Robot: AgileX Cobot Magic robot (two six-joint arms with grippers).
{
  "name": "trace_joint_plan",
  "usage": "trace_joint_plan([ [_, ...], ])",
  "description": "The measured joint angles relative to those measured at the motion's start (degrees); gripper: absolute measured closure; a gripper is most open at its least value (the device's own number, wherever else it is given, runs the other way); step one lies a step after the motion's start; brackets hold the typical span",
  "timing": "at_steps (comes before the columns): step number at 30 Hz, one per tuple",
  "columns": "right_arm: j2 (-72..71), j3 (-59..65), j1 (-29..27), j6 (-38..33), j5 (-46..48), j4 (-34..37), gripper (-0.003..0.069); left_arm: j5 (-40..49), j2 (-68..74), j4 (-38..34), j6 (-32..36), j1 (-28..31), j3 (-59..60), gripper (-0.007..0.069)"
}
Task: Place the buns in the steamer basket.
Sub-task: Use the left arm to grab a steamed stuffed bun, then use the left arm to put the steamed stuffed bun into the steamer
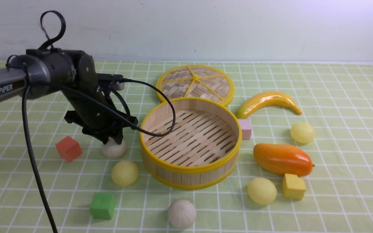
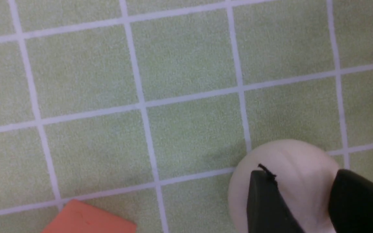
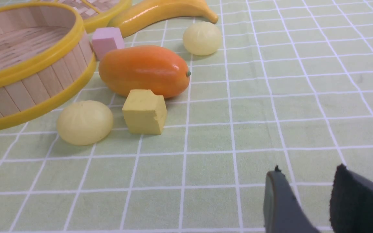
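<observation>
I see the steamer basket (image 1: 189, 177) central on the worktop (image 1: 351, 194), the lid (image 1: 195, 82) just behind it. The banana (image 1: 267, 102) lies right of the lid, the mango (image 1: 282, 159) right of the basket, one cube (image 1: 245, 128) just beside the basket's right wall. The far-right bun (image 1: 302, 132) sits between banana and mango. The right-front bun (image 1: 262, 191) lies before the mango, a second cube (image 1: 293, 186) just right of it. The front bun (image 1: 182, 213) lies before the basket, the front-left bun (image 1: 125, 173) at its left front, the left bun (image 1: 113, 149) under my left hand (image 1: 111, 140). A third cube (image 1: 69, 148) lies left of that bun, a fourth cube (image 1: 102, 205) before it.
</observation>
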Motion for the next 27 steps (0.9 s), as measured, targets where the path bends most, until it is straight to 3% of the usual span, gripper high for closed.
trace_joint_plan([
  [6,0.0,0.0,0.0,0.0,0.0,0.0,0.0420,0.2,0.0,0.0,0.0,0.0,0.0,0.0406],
  [9,0.0,0.0,0.0,0.0,0.0,0.0,0.0420,1.5,0.0,0.0,0.0,0.0,0.0,0.0566],
  [12,0.0,0.0,0.0,0.0,0.0,0.0,0.0420,2.5,-0.1,0.0,0.0,0.0,0.0,0.0633],
  [19,0.0,0.0,0.0,0.0,0.0,0.0,0.0420,6.3,-5.2,-0.1,0.0,-0.4,0.0,0.0637],
  [27,0.0,0.0,0.0,0.0,0.0,0.0,0.0420,3.9,-10.6,-1.1,1.2,-8.8,-3.5,0.0637],
])
